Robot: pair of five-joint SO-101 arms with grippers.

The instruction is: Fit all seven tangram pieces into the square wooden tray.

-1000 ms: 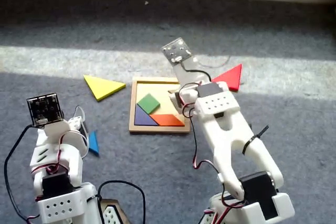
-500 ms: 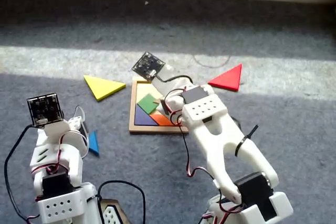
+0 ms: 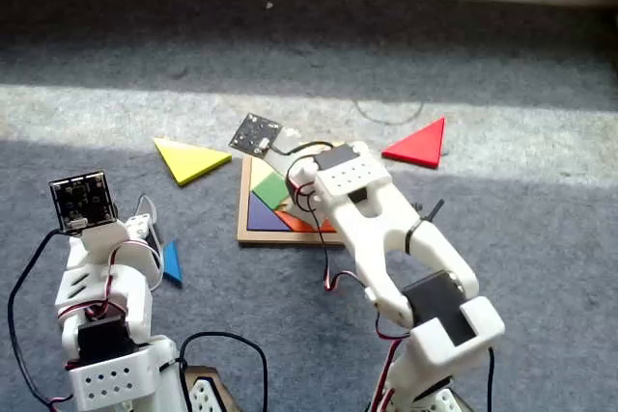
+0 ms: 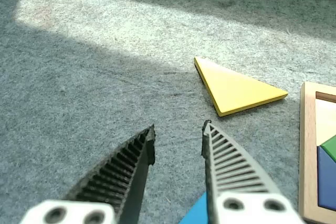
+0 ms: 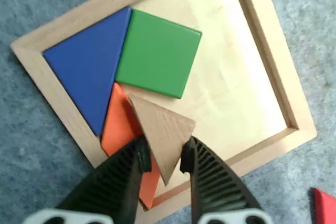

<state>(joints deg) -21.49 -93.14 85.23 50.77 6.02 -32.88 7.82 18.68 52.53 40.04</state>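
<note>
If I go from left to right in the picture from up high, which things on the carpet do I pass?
Yellow wooden triangle → square wooden tray → red wooden triangle.

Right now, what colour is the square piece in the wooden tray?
The square piece is green; right wrist view.

Grey carpet [image 3: 502, 267], with a sunlit band running across. At centre, a square wooden tray [image 3: 243, 202] holding a green square [image 3: 272, 190], a blue triangle [image 3: 261, 215] and an orange piece [image 3: 293, 222]. Over the tray's right half, the right arm [image 3: 386, 229], hiding that side. Left of the tray and apart from it, a yellow triangle [image 3: 190, 158]. Beyond the far right corner, a red triangle [image 3: 418, 145]. Just beside the left arm [image 3: 97, 287], a small blue piece [image 3: 172, 262].
</note>
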